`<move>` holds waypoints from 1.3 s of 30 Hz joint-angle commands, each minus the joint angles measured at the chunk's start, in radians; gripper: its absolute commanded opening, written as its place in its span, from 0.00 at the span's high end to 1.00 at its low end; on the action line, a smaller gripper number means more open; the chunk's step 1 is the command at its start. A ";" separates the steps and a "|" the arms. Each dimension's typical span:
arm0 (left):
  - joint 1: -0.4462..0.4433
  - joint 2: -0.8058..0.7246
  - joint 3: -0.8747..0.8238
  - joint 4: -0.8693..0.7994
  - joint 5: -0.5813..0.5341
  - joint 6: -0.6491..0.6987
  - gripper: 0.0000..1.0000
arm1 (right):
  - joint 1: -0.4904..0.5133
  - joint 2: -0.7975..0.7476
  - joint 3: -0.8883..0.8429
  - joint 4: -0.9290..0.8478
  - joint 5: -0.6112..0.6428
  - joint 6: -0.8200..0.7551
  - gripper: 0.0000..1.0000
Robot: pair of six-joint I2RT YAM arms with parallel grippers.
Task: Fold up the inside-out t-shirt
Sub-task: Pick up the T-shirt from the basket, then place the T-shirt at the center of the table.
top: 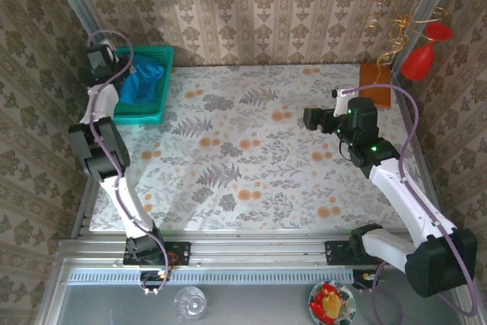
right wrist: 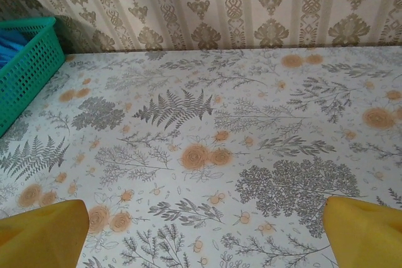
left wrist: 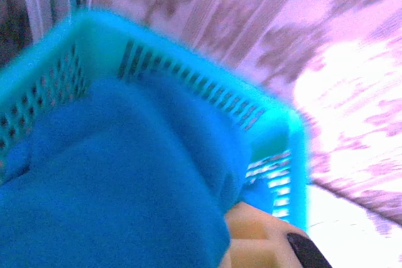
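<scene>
Left gripper (top: 110, 70) pinches shut on the blue-teal soft cloth t-shirt (top: 143, 81), a heap with no readable long axis, hemmed around it by the teal plastic mesh basket (top: 144, 52); right gripper (top: 308, 118) gapes empty, floral tabletop (top: 251, 150) ahead.

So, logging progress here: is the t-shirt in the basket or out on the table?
In the basket: the top view shows the blue t-shirt bunched inside its teal mesh walls, and the left wrist view shows the same.
</scene>
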 commanded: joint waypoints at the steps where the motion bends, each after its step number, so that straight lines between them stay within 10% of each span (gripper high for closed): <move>1: 0.001 -0.154 -0.027 0.143 0.096 -0.052 1.00 | 0.008 -0.044 0.044 -0.040 0.019 -0.011 0.03; 9: -0.131 -0.494 -0.147 0.118 0.150 0.029 1.00 | 0.011 -0.111 0.063 -0.078 0.032 0.010 0.03; 19: -0.564 -0.672 -0.232 -0.156 -0.002 0.265 1.00 | 0.013 -0.162 0.088 -0.163 0.060 0.074 0.04; 26: -0.801 -0.589 -0.346 -0.182 0.025 0.246 0.52 | 0.017 -0.132 0.081 -0.227 0.062 0.162 0.09; 39: -0.810 -0.582 -0.541 -0.378 -0.062 0.199 0.47 | 0.085 0.130 0.100 -0.379 -0.041 0.234 0.19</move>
